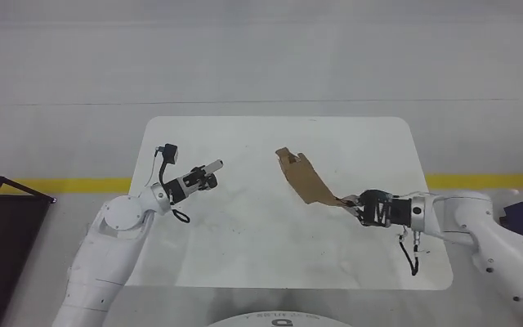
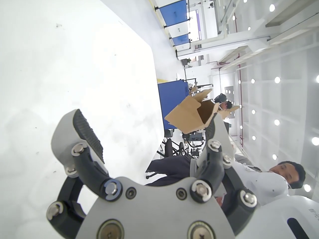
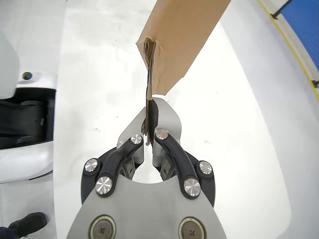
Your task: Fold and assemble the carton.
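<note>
1. A brown, partly flattened cardboard carton (image 1: 304,176) is held over the right-of-centre part of the white, round-cornered table (image 1: 245,245).
2. The carton is slanted from the right gripper (image 1: 353,202) at its near right end toward the far left.
3. In the right wrist view, a flap of the carton (image 3: 184,26) is seen edge-on, pinched in the right gripper (image 3: 149,115). The grey metal fingers (image 3: 172,123) are pressed together on the cardboard.
4. From that clamped flap the carton's body is carried up and away, and it appears to be lifted off the table surface.
5. In the left wrist view, the carton (image 2: 193,114) is seen with its end open and small flaps sticking out.
6. The left gripper (image 1: 214,167) is held over the left part of the table, well apart from the carton and pointed toward it.
7. The left gripper's (image 2: 145,118) ribbed black pads (image 2: 88,135) are spread wide.
</note>
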You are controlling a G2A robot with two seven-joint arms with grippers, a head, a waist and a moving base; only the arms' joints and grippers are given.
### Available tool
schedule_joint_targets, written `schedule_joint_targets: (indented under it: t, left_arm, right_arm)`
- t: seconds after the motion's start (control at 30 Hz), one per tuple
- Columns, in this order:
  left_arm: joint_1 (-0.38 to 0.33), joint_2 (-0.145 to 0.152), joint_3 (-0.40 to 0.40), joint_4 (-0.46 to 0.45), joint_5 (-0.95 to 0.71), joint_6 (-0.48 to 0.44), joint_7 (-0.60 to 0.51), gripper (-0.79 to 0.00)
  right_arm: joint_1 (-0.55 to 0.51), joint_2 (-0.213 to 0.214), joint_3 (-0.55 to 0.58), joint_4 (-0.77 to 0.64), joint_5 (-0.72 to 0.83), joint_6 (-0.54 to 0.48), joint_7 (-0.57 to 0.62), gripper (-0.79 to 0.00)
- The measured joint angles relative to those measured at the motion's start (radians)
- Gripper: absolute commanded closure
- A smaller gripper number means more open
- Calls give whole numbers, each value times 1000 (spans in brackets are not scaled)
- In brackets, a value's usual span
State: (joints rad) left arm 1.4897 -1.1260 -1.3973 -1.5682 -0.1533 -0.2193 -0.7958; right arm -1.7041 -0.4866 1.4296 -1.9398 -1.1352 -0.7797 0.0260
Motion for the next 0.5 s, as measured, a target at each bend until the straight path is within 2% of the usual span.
schedule_joint_targets:
  t: [0.07, 0.1, 0.2, 0.33, 0.5]
  left_arm:
    - [-1, 0, 4, 3, 5, 3, 8, -785]
    - [-1, 0, 6, 4, 11, 5, 12, -785]
    - [-2, 0, 13, 8, 19, 8, 27, -785]
    - [-3, 0, 22, 26, 12, 5, 35, -785]
    - [-18, -1, 32, 50, 10, 3, 38, -785]
  right_arm:
    - [-4, -1, 4, -4, 3, 76, 6, 0]
    - [-3, -1, 3, -3, 3, 78, 5, 0]
    - [-2, -1, 2, -2, 3, 15, 3, 0]
    - [0, -3, -3, 1, 8, 9, -5, 0]
    - [64, -9, -13, 51, 18, -192, -135, 0]
